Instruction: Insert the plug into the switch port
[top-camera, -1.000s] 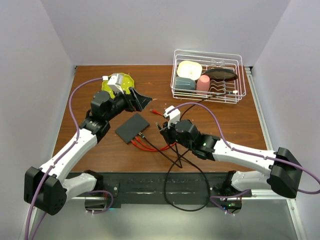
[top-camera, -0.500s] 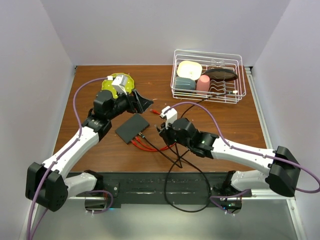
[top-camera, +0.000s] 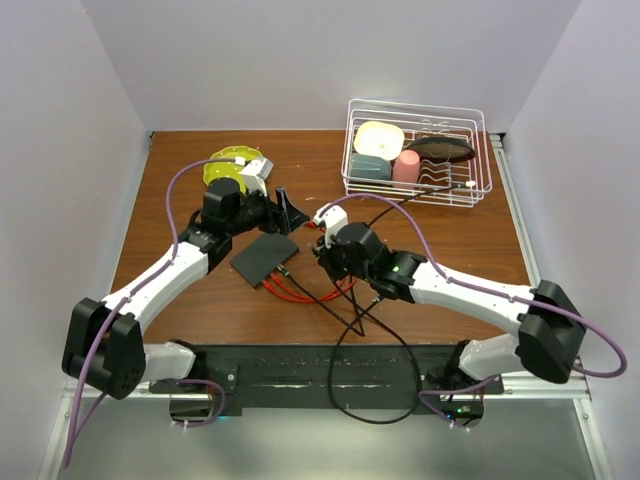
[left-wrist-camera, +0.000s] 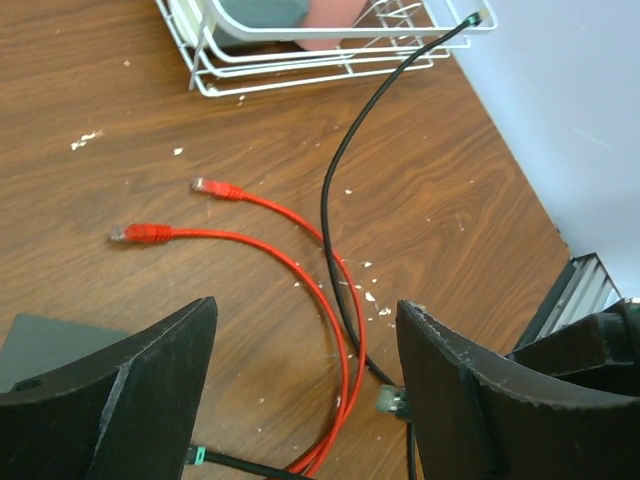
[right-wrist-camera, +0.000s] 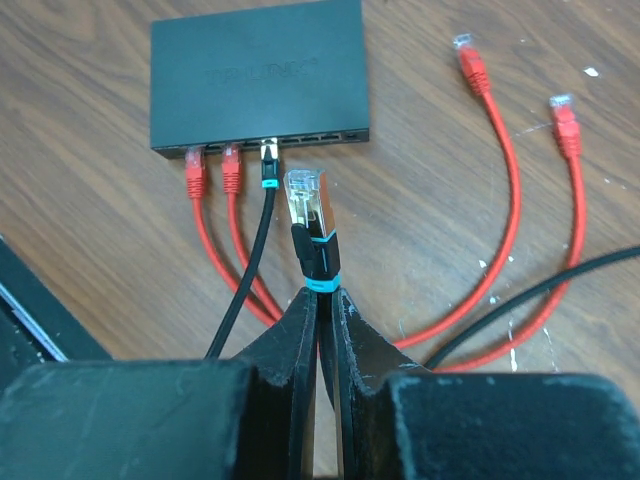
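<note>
Here the right arm stretches low over the table (top-camera: 450, 250) toward 10 o'clock. The right gripper (right-wrist-camera: 322, 296) has its fingers pressed together on the black cable just behind the plug (right-wrist-camera: 305, 198) — its metal tip points to 10–11 o'clock at a free switch port (right-wrist-camera: 305, 139), near but apart. The left gripper (left-wrist-camera: 300, 390), at 1 o'clock of the switch (top-camera: 266, 257), hovers with fingers spread, holding nothing.

- White wire dish rack (left-wrist-camera: 330, 62): cropped at the left wrist view's top edge.
- Flat matte-black switch box (left-wrist-camera: 40, 340): there, only one corner visible.
- Switch ports (top-camera: 281, 271), overhead view: too small to distinguish.
</note>
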